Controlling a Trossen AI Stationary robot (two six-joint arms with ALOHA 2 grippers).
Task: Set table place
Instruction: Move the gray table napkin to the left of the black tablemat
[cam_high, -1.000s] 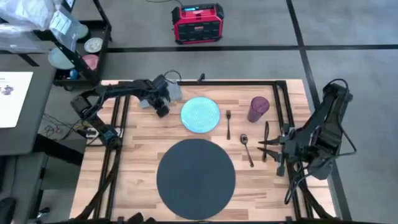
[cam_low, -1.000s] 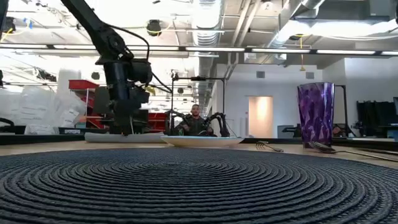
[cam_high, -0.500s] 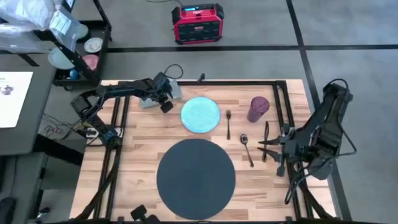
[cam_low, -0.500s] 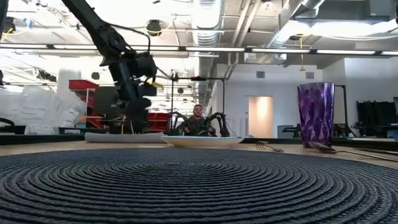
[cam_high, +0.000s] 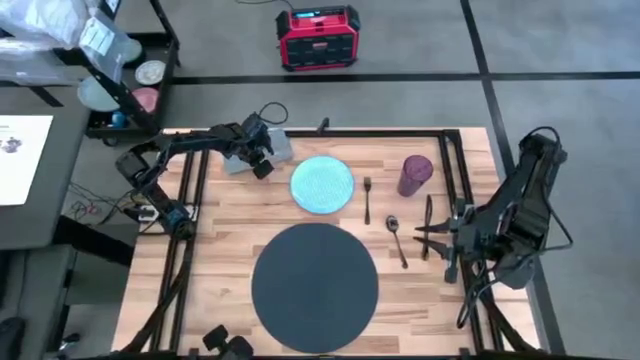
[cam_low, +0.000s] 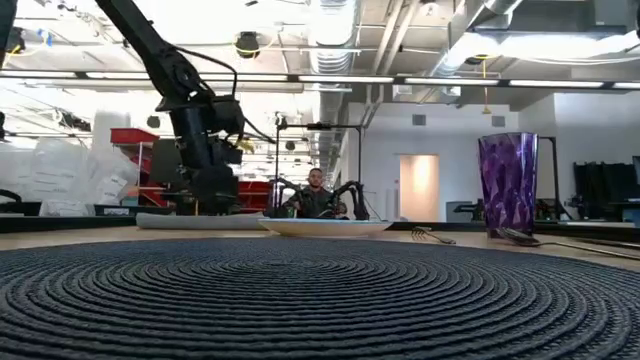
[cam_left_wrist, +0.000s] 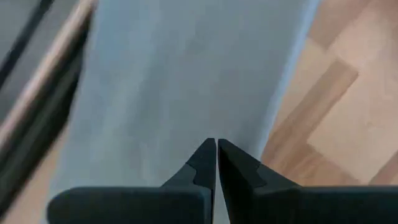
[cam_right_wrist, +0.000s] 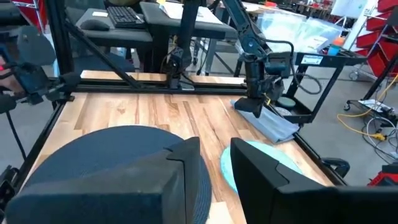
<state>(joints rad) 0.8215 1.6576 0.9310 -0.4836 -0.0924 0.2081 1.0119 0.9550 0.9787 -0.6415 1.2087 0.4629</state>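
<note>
Reaching in from the left, the left gripper (cam_high: 262, 166) sits over the grey napkin (cam_high: 268, 152) at the table's (cam_high: 220, 230) far edge. Its wrist view shows the two fingers (cam_left_wrist: 200, 167) pressed together to a thin slit right above the cloth; whether any fabric is pinched between them I cannot tell. The napkin lies flat on the wood, just left of the teal plate (cam_high: 322, 184). Nearer the front edge lies the big dark mat (cam_high: 314, 279), close to the plate but apart from it. Right of the plate come the fork (cam_high: 367, 199), then the spoon (cam_high: 396, 238), with the purple cup (cam_high: 415, 174) standing upright behind them and the knife (cam_high: 428, 220) furthest out. At the right edge the right gripper (cam_high: 436, 235) hangs just beside the knife, its fingers parted and nothing between them. Beyond the table a person (cam_low: 316, 194) sits facing this way.
</note>
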